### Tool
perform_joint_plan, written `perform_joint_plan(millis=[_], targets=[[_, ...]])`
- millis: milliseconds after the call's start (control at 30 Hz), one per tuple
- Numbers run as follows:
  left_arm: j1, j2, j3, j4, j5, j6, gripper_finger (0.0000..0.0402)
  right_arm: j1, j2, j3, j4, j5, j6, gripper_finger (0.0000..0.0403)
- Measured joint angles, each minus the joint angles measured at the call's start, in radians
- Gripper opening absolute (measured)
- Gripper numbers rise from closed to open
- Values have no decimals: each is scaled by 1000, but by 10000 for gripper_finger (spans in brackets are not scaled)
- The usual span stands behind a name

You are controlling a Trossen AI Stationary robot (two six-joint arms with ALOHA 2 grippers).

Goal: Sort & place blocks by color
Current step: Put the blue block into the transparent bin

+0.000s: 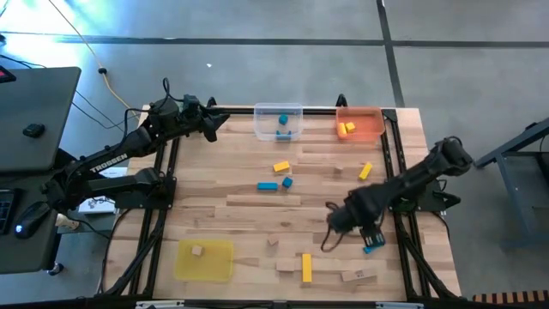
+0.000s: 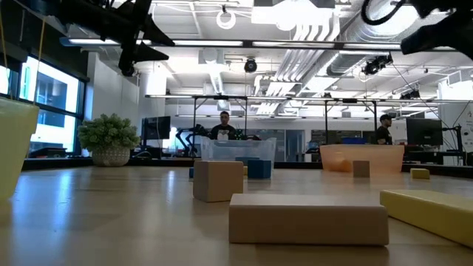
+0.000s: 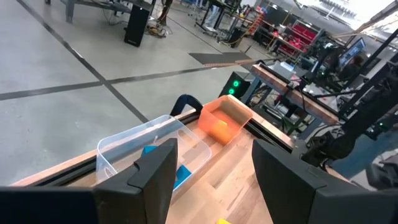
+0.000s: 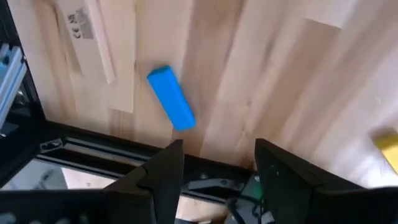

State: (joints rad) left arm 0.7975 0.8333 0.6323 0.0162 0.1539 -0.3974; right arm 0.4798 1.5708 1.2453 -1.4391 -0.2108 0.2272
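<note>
Right gripper (image 1: 371, 238) (jaws open) hovers near a blue bar (image 4: 171, 98); left jaws open.

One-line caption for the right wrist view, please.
Right gripper, jaws open, hovers over a blue bar lying near the table edge.

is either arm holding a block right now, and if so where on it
Nothing is held. The right tool is open above the blue bar lying on the table near the right edge; the left tool is open, raised near the clear tray.

Wood-plank table (image 1: 257, 206) — scattered blocks (image 1: 281, 167), three trays (image 1: 204, 259), perhaps more.
</note>
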Motion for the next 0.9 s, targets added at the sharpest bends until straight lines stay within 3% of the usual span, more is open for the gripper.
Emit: perform_joint_plan(millis=[200, 433, 900], targets=[[0, 0, 0, 0, 0, 7, 197, 100, 66, -19, 74, 4, 14, 184], [0, 0, 0, 0, 0, 8, 197, 190, 72, -152, 138, -35, 122, 183], [0, 0, 0, 0, 1, 7, 197, 257, 72, -314, 359, -37, 114, 163]])
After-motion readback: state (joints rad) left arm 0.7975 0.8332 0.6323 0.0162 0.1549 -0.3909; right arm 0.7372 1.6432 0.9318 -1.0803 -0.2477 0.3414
